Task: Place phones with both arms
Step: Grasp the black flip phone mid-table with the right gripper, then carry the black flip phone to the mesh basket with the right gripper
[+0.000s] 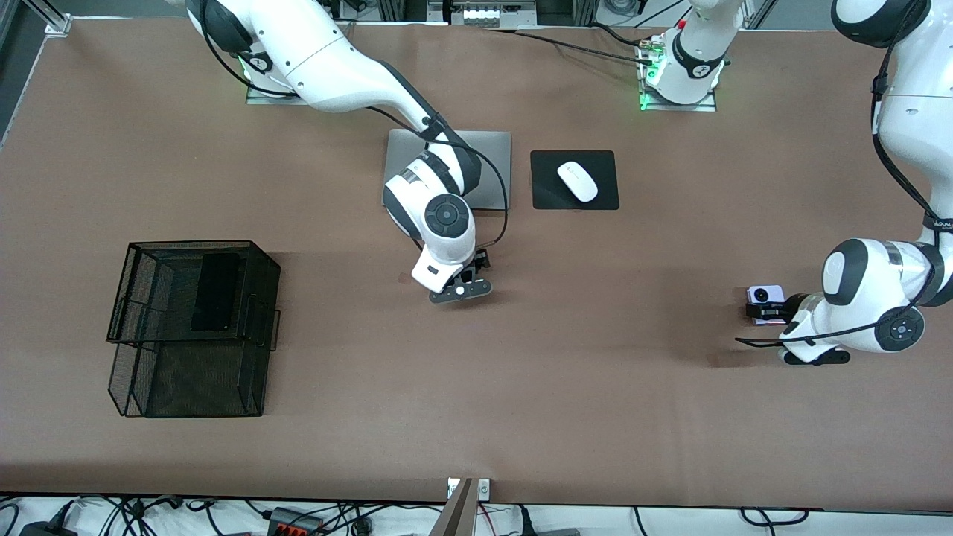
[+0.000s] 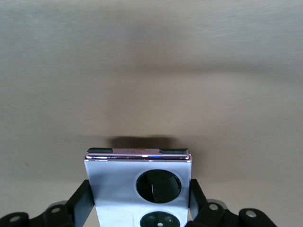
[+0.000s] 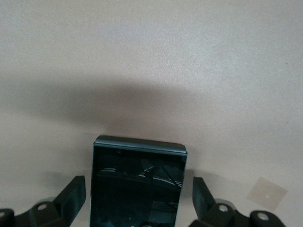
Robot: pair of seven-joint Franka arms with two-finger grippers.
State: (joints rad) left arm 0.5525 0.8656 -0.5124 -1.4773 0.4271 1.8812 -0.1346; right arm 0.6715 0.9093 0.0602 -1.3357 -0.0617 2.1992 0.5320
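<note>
L claw [image 2: 142, 208] low, clamps lavender flip phone [image 2: 142, 189]; R claw [image 3: 139, 194] wide, straddling black flip phone [image 3: 137, 189].

Even overhead light fills the front view, bright and sharp across the brown table [image 1: 595, 387], with soft short shadows beside the wire basket [image 1: 193, 327] and under each arm. Green lamps glow at both arm bases. In the left wrist view the lavender phone [image 2: 116, 189] looks washed out, a glint along its edge, its shadow dark on the table. The black flip phone [image 3: 137, 189] mirrors faint streaks, and the tabletop around it looks soft and grainy.
</note>
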